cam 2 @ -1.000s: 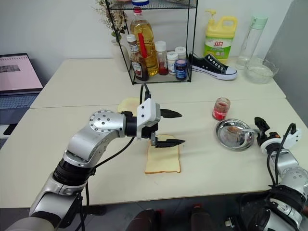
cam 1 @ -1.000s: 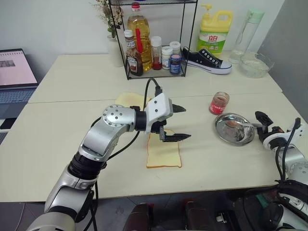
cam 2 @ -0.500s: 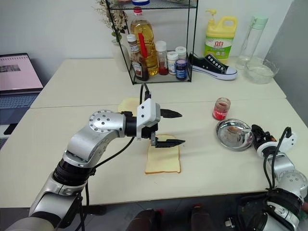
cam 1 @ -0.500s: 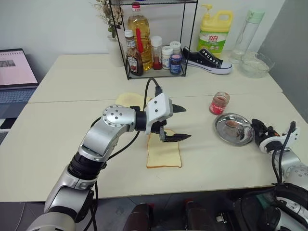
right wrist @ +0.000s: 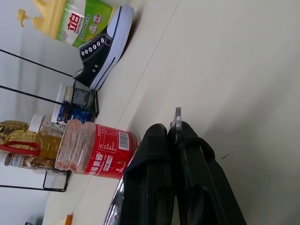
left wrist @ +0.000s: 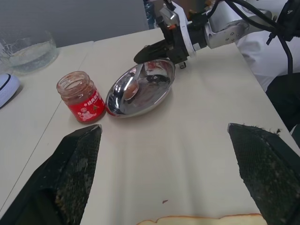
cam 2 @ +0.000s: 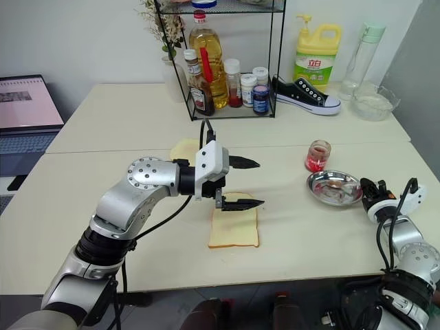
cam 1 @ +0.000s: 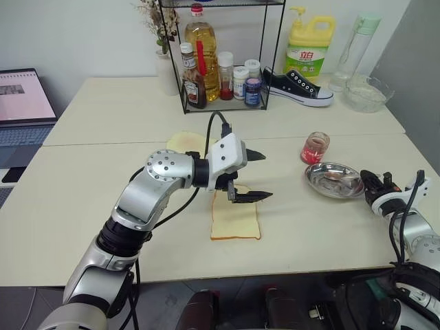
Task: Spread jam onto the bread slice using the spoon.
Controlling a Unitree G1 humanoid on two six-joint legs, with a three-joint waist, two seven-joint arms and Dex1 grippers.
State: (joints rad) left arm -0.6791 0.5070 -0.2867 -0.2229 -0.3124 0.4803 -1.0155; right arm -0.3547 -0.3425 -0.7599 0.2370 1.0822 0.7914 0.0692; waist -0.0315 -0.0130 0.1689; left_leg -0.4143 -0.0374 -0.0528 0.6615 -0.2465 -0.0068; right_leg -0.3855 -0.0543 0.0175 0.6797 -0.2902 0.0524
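The bread slice point(cam 1: 236, 223) lies flat on the table in front of me. My left gripper point(cam 1: 264, 176) hovers open well above its far edge, with nothing between its fingers point(left wrist: 70, 178). To the right stands a round steel dish point(cam 1: 335, 185), and the spoon point(left wrist: 135, 83) rests in it with a pinkish blob of jam on its bowl. My right gripper point(left wrist: 143, 55) is at the dish's near right rim, shut on the spoon's handle, whose tip sticks out between the fingers point(right wrist: 154, 154). An open jam jar point(cam 1: 314, 147) with a red label stands just behind the dish.
At the back of the table, a wire rack point(cam 1: 220, 69) holds bottles and jars, with a black sneaker point(cam 1: 299, 86), a yellow detergent bottle point(cam 1: 307, 45) and a glass bowl point(cam 1: 364, 93) to its right. A second pale slice point(cam 1: 183, 141) lies behind my left arm. A laptop point(cam 1: 24, 103) sits far left.
My right gripper has gone from open to shut on the spoon's handle at the dish's rim. The left arm has kept still.
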